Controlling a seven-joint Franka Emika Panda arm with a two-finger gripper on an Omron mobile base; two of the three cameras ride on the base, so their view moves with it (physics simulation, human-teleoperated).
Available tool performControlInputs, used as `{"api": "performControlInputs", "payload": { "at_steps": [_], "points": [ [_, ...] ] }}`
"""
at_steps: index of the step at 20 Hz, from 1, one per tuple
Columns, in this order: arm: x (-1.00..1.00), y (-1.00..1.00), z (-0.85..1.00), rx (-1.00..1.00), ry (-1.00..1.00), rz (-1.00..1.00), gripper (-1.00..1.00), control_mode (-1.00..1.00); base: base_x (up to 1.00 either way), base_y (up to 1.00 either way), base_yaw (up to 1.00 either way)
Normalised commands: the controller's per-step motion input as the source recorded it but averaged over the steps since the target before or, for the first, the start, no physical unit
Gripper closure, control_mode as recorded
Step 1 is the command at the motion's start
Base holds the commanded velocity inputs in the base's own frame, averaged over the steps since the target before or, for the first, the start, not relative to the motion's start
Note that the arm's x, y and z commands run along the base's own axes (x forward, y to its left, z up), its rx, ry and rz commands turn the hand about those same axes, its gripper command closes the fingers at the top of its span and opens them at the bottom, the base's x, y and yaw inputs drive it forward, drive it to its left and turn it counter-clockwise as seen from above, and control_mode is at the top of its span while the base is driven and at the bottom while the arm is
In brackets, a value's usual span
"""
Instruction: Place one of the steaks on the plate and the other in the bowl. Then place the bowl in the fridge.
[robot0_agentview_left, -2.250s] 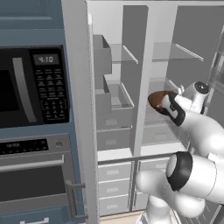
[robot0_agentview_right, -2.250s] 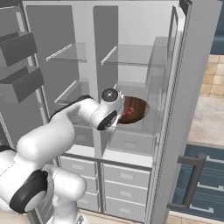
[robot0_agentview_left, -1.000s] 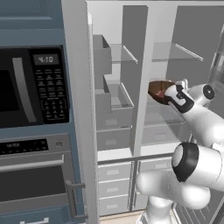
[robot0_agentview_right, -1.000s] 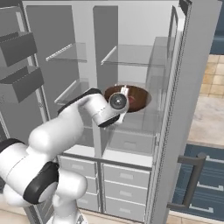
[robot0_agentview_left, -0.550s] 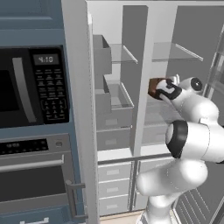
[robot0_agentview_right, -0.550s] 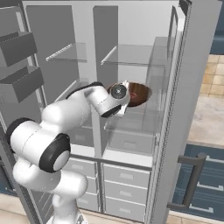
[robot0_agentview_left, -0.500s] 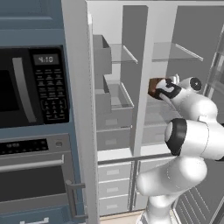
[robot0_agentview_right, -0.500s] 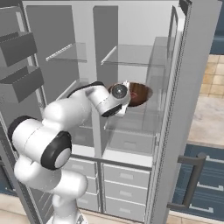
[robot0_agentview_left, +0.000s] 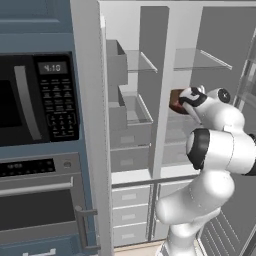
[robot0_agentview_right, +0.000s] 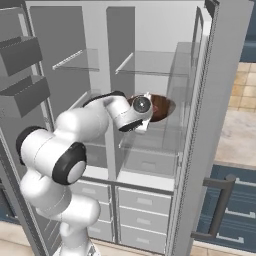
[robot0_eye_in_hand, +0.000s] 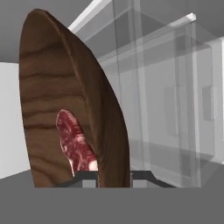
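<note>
— Where the hand view runs from its left side, what sits there?
— A round dark brown wooden bowl (robot0_eye_in_hand: 57, 87), with a pinkish-red raw steak (robot0_eye_in_hand: 76, 144) lying inside it, lower centre.
— And the two-finger gripper (robot0_eye_in_hand: 111, 178)?
— Bottom centre, clamped narrowly on that bowl's rim.
— In the base views?
— Bowl at centre-right, inside the tall grey open fridge (robot0_agentview_left: 155, 65).
</note>
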Motion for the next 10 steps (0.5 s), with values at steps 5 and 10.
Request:
{"api": "performControlInputs", "payload": {
  "at_steps": [5,10],
  "points": [
    [0.31,0.0,-0.27,-0.01,0.03,0.0,1.0,-1.0,0.0,0.0,0.0],
    [0.38,-0.05,-0.19,0.0,0.01,0.03,1.0,-1.0,0.0,0.0,0.0]
  ]
}}
